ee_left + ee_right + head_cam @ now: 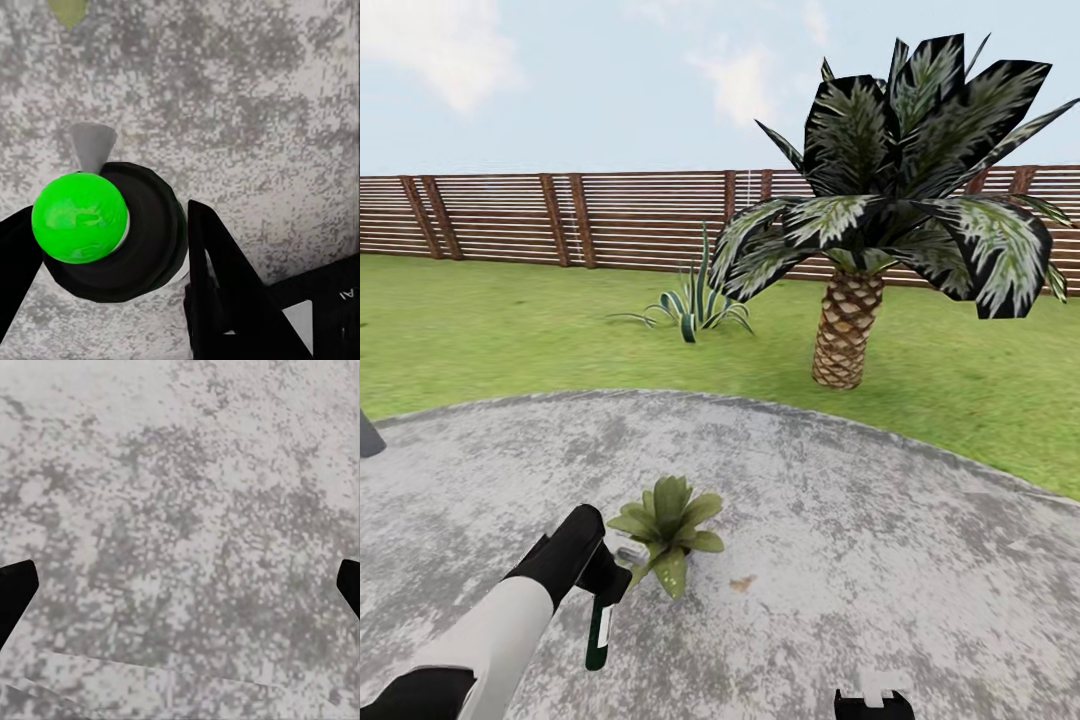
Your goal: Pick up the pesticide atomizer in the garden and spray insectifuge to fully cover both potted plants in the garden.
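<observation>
One potted plant (668, 530), a low green rosette, sits on the round grey stone patio (840, 500) of the garden. Just to its left my left gripper (605, 588) is shut on the pesticide atomizer (598, 632), whose dark-green body with a white band hangs down from the fingers. In the left wrist view the atomizer (112, 240) shows a bright green round cap and a grey nozzle (94, 146) aimed toward a leaf tip (67, 9). My right gripper (873, 703) is low at the front, open over bare stone (180, 510). The second potted plant is out of view.
A thick-trunked palm (847, 330) and a spiky striped plant (695, 300) stand on the lawn (510, 330) beyond the patio. A brown slat fence (560, 220) closes the back. A dark object (368, 438) pokes in at the left edge.
</observation>
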### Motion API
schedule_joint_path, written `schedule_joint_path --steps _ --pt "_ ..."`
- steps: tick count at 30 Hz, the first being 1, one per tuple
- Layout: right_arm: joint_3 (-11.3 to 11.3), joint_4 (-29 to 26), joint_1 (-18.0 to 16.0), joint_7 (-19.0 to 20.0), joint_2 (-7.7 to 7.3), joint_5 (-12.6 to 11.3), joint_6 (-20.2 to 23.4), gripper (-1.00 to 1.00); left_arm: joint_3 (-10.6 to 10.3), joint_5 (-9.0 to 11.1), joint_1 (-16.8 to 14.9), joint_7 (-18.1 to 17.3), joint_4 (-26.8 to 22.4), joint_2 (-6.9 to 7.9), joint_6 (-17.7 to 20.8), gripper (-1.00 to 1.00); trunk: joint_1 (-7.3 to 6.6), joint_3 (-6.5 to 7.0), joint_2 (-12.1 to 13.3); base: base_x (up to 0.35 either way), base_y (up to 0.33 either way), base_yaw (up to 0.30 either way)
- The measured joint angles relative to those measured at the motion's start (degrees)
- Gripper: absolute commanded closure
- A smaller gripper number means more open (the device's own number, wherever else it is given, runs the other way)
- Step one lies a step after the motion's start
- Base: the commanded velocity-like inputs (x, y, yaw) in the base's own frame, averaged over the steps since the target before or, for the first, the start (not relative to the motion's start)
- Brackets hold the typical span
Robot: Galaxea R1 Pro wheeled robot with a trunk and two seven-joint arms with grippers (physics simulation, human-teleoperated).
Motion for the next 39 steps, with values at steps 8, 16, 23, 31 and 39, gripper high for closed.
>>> schedule_joint_path --steps 8,16,23,31,39 --pt "0.0 0.0 0.0 0.0 0.01 0.0 0.0 -1.0 0.0 -0.3 0.0 0.0 2.4 -2.3 -0.2 1.0 0.02 0.0 0.0 0.1 -0.053 0.0" --pt "0.0 -0.1 0.0 0.0 0.01 0.0 0.0 -1.0 -0.1 0.6 -1.1 0.0 1.9 -4.26 0.2 1.0 0.02 0.0 0.0 0.001 -0.001 0.0" --pt "0.0 0.0 0.0 0.0 0.01 0.0 0.0 -1.0 0.0 0.3 -4.9 -0.1 4.4 -5.82 0.5 1.0 0.02 0.0 0.0 0.0 0.0 0.0" --pt "0.0 0.0 0.0 0.1 -0.04 0.0 0.0 -1.0 -0.3 -0.4 -9.2 -5.4 9.8 -5.86 0.6 1.0 0.02 0.0 0.0 0.0 0.0 0.0" --pt "0.0 0.0 0.0 0.2 -0.08 0.1 0.0 -1.0 -0.5 -0.7 -9.1 -5.7 10.1 -5.12 0.5 1.0 0.02 0.0 0.0 0.0 0.0 0.0"
